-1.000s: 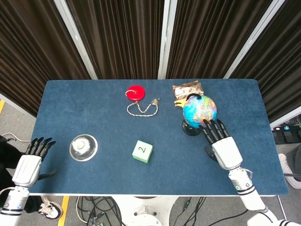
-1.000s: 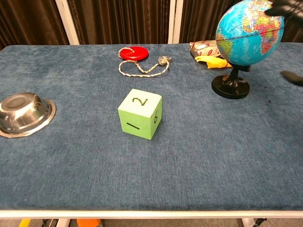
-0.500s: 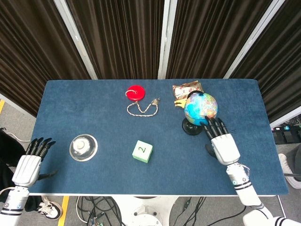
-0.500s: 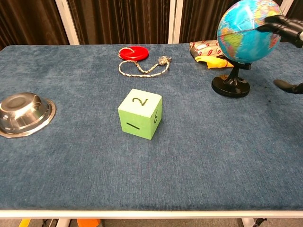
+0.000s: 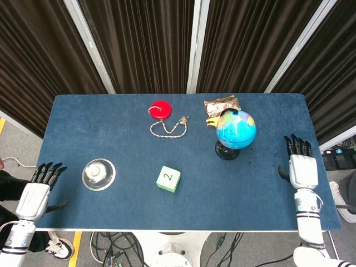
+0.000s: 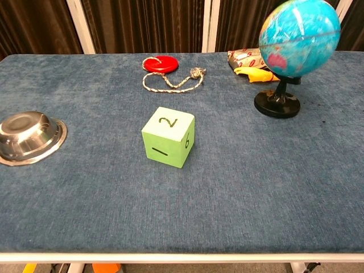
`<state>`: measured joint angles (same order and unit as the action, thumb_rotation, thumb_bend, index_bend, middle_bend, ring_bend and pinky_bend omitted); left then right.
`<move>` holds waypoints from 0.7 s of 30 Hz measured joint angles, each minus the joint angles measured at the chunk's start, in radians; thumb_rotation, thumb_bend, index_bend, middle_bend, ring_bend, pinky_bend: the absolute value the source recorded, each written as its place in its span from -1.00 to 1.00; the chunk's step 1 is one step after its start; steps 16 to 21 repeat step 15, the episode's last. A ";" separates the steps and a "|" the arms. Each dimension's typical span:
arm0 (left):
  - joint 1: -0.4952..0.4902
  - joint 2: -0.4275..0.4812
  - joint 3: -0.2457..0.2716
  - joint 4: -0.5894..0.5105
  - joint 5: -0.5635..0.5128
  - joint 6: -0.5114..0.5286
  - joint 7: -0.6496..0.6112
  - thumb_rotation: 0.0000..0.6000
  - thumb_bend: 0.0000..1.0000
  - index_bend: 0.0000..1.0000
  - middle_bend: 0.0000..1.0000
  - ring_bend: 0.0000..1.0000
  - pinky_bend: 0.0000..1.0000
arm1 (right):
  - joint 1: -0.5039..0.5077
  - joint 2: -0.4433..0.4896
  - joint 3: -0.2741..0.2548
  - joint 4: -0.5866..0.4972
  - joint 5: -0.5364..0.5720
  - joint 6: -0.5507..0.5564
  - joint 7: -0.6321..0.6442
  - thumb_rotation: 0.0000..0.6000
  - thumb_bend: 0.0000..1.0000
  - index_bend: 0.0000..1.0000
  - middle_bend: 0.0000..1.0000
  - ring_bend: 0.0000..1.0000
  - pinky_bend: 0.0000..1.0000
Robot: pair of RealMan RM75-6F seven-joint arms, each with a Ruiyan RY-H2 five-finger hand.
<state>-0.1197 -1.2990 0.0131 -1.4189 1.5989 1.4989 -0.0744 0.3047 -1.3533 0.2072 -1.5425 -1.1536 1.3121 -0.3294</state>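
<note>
Globe (image 5: 236,129) upright on stand, far-right part of worktop (image 5: 111,128), beside snack packet (image 5: 221,103). Your right hand (image 5: 298,167) off to its right, well apart, fingers straight, holds nothing. Left hand (image 5: 34,194) at left edge, empty, fingers extended. No grasp on globe now; your right hand has already spun it.

On the blue worktop (image 5: 111,122) a green die (image 5: 168,178) sits mid-front, a steel bowl (image 5: 98,174) upside down at its left. Farther back lie a red disc (image 5: 160,108) with rope (image 5: 167,128) and a snack packet (image 5: 221,104).
</note>
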 measured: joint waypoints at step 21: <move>0.000 0.007 -0.003 -0.017 0.001 0.006 0.016 1.00 -1.00 -0.71 -0.82 -0.95 -0.90 | -0.176 0.037 -0.235 0.109 -0.334 0.182 0.182 1.00 -0.57 -1.00 -1.00 -1.00 -1.00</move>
